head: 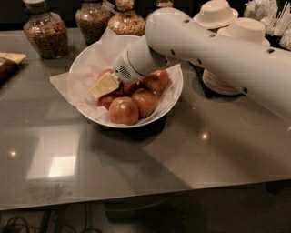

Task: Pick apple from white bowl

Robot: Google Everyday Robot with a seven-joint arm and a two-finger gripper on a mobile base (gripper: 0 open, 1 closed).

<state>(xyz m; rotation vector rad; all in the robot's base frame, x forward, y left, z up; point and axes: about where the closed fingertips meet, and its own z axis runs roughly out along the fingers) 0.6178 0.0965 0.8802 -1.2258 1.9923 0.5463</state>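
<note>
The white bowl (pixel 170 98), lined with crinkled white paper, stands on the grey table left of centre at the back. It holds several apples. A rosy red apple (pixel 110 100) lies at the bowl's left side, partly hidden under my gripper. Yellow-orange blushed apples lie in front (pixel 123 110), in the middle (pixel 145 102) and at the right (pixel 157 79). My gripper (pixel 105 85) comes in from the right on the white arm (pixel 213 50). It is down inside the bowl, its cream tip right over the red apple.
Glass jars of grains (pixel 44 34) (pixel 93 20) (pixel 127 20) stand behind the bowl. Stacks of small white paper bowls (pixel 243 32) (pixel 216 13) stand at the back right, partly behind the arm. A wrapped item (pixel 9 63) lies at the left edge.
</note>
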